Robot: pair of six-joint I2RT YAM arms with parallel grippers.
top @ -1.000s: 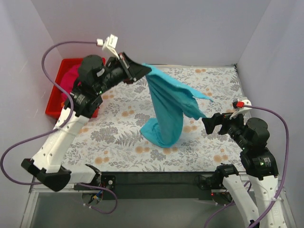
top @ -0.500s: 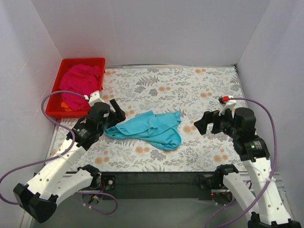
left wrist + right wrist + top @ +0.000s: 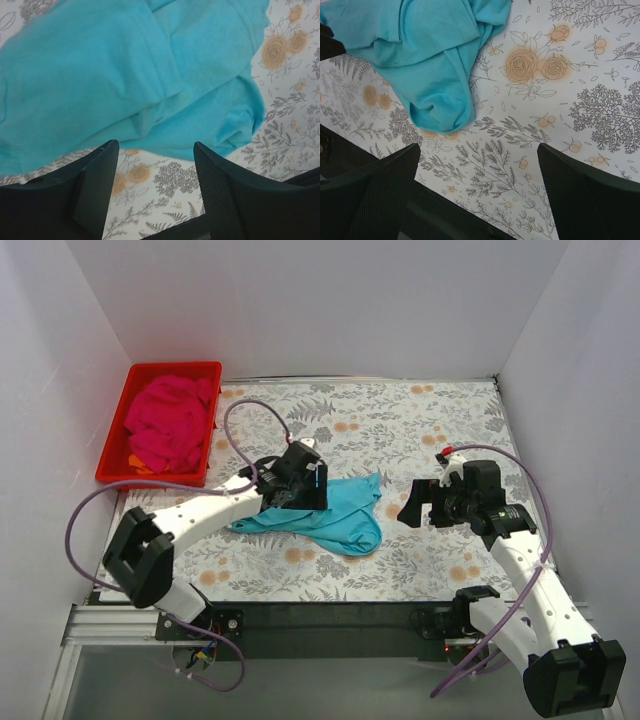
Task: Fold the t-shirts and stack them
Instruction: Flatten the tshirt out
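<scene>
The turquoise t-shirt (image 3: 335, 515) lies crumpled in a loose heap near the middle of the flowered table. It fills the top of the left wrist view (image 3: 125, 75) and the upper left of the right wrist view (image 3: 420, 50). My left gripper (image 3: 298, 490) hovers over the heap's left part, open, with only table and the cloth's edge between its fingers (image 3: 155, 145). To the right of the heap and apart from it, my right gripper (image 3: 412, 510) stands wide open over bare table (image 3: 479, 150). The magenta t-shirt (image 3: 170, 425) lies bunched in the red tray.
The red tray (image 3: 170, 367) sits at the far left corner against the wall. White walls close the table on three sides. A black strip (image 3: 330, 615) runs along the near edge between the arm bases. Purple cables (image 3: 250, 415) loop over both arms.
The left gripper let go of the turquoise shirt it held high; the shirt dropped into a heap. The left arm came down over it. The right gripper edged left.
</scene>
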